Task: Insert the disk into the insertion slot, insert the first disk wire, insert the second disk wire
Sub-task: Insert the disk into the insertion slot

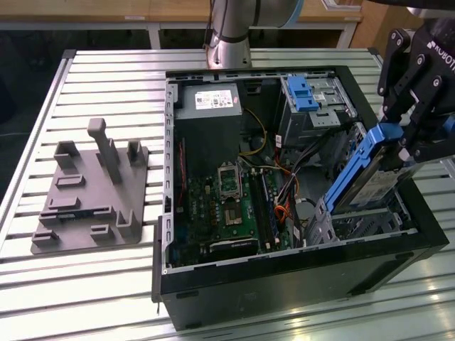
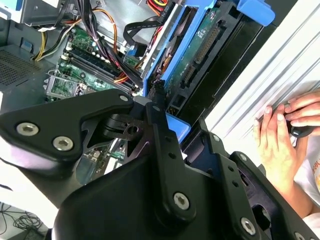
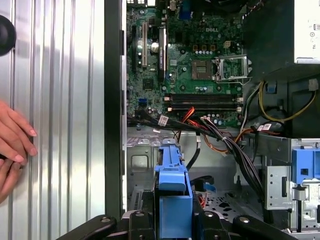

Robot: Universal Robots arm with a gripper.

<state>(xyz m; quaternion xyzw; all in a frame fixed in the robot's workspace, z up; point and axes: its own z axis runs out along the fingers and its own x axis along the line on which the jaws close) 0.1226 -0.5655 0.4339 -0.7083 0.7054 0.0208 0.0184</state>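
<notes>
My gripper hangs over the open computer case's corner at the exterior view's right and is shut on the disk. The disk is a silver drive in a bright blue carrier. It is steeply tilted, with its lower end down in the insertion slot, a low grey perforated cage, and its upper end still raised. In the first wrist view the blue carrier stands between the black fingers, above the slot's grey metal. The second wrist view shows the disk's green circuit side. Loose black and orange wires run just beside the slot.
A taller grey cage with a blue latch sits at the case's far corner. The motherboard covers part of the case floor. A grey fixture plate lies on the slatted table at the exterior view's left. A person's hands rest on the table beside the case.
</notes>
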